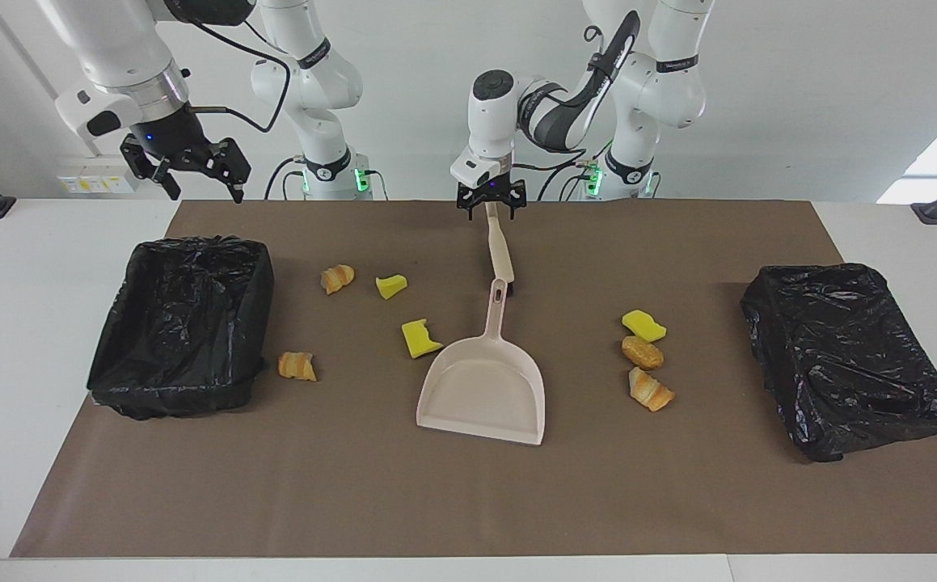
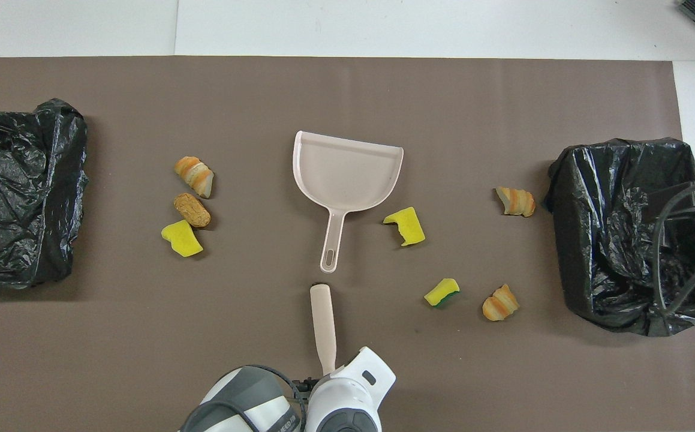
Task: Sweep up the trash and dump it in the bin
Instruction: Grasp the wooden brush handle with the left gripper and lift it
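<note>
Several pieces of trash lie on the brown mat: yellow sponge chunks point(image 1: 419, 338) point(image 2: 405, 225) and croissant-like bread pieces point(image 1: 651, 390) point(image 2: 193, 176), on both sides of the beige dustpan point(image 1: 484, 392) point(image 2: 347, 171). A beige brush point(image 1: 500, 252) point(image 2: 323, 327) lies in line with the dustpan's handle, nearer to the robots. My left gripper point(image 1: 490, 213) is open at the brush handle's end, one finger on each side. My right gripper point(image 1: 207, 194) hangs open high above a black-lined bin point(image 1: 112, 356) point(image 2: 569, 240).
A second black-lined bin point(image 1: 767, 323) point(image 2: 65, 180) stands at the left arm's end of the table. In the overhead view the left arm's wrist point(image 2: 347, 402) covers the brush handle's end. The right arm's cables point(image 2: 680, 198) hang over its bin.
</note>
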Robot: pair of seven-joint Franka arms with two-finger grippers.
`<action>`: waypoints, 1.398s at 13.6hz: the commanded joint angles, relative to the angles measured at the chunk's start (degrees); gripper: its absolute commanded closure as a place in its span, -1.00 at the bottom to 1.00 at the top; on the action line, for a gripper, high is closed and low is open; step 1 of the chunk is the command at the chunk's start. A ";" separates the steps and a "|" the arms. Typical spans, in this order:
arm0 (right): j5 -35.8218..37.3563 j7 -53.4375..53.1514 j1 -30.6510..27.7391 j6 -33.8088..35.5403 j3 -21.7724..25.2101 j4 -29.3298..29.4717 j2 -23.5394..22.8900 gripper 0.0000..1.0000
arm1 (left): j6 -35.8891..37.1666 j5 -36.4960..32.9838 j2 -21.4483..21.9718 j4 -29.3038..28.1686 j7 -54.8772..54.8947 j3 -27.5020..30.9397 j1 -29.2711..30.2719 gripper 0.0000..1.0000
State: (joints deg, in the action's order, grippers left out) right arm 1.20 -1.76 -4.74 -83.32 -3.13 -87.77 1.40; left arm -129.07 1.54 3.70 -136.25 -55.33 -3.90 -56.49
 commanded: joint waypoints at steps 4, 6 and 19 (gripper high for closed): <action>-1.20 -0.70 -0.53 0.52 -0.12 -0.30 0.71 -1.00 | 0.39 5.38 0.95 -1.82 -0.58 1.17 -1.87 1.00; -1.20 -0.70 -0.53 0.52 -0.12 -0.30 0.71 -1.00 | 0.84 5.76 0.95 -1.82 -0.48 1.26 -1.95 1.00; -1.29 -2.19 0.17 -3.57 -3.62 -6.35 3.61 -1.00 | 24.38 -1.43 13.08 4.85 32.18 2.05 26.49 1.00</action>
State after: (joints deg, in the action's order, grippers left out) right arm 1.11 -1.78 -4.51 -82.24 -4.56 -88.93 2.10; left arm -107.93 2.42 12.88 -131.56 -28.42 -1.21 -35.81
